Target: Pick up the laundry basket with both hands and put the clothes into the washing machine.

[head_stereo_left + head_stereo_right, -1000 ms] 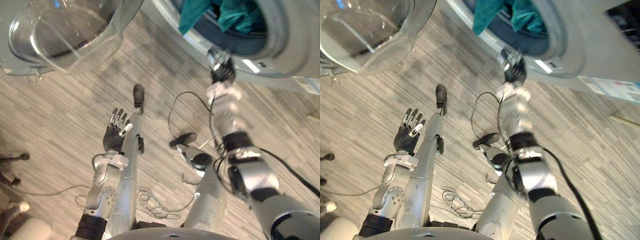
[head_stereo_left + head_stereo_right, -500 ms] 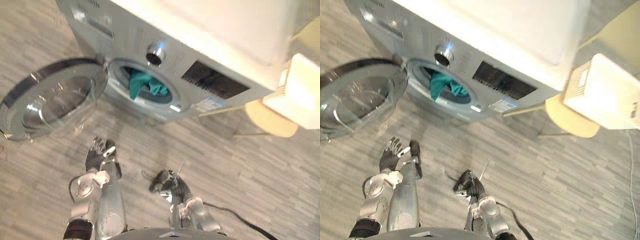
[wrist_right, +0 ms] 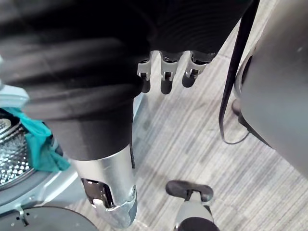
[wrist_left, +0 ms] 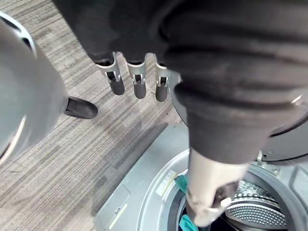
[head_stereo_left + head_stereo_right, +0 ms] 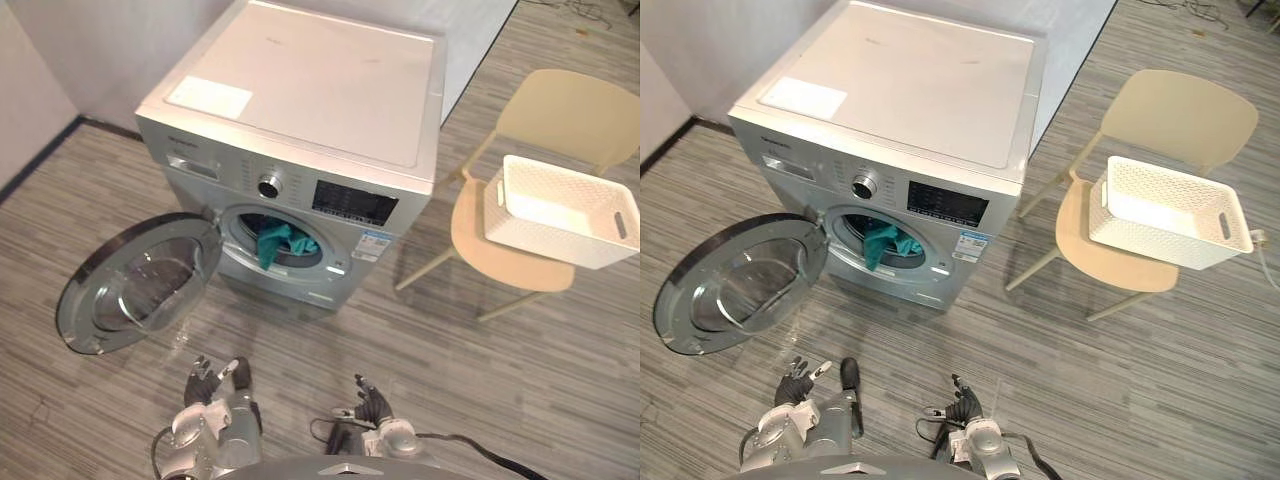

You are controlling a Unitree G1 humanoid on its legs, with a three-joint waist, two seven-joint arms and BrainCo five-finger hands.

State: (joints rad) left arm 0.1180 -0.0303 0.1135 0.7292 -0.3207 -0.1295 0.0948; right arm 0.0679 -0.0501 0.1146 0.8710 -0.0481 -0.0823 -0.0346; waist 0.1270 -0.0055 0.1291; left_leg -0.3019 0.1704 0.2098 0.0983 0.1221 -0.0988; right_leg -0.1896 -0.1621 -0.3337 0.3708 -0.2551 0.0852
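A silver washing machine (image 5: 300,130) stands ahead with its round door (image 5: 135,285) swung open to the left. Teal clothes (image 5: 280,245) lie in the drum and hang over its lip; they also show in the right wrist view (image 3: 41,144). A white laundry basket (image 5: 550,235) rests on a tan chair (image 5: 505,255) to the right, and nothing shows inside it. My left hand (image 5: 205,378) and right hand (image 5: 370,402) hang low over the floor, well short of the machine. Both are open with straight fingers (image 4: 137,82) (image 3: 166,72) and hold nothing.
Grey wood-look floor spreads between me and the machine. The open door juts out over the floor at the left. A wall runs behind the machine at the upper left.
The camera has risen and pulled back, so the whole machine and chair now show. My right hand has come away from the drum's rim and pulled back by my body.
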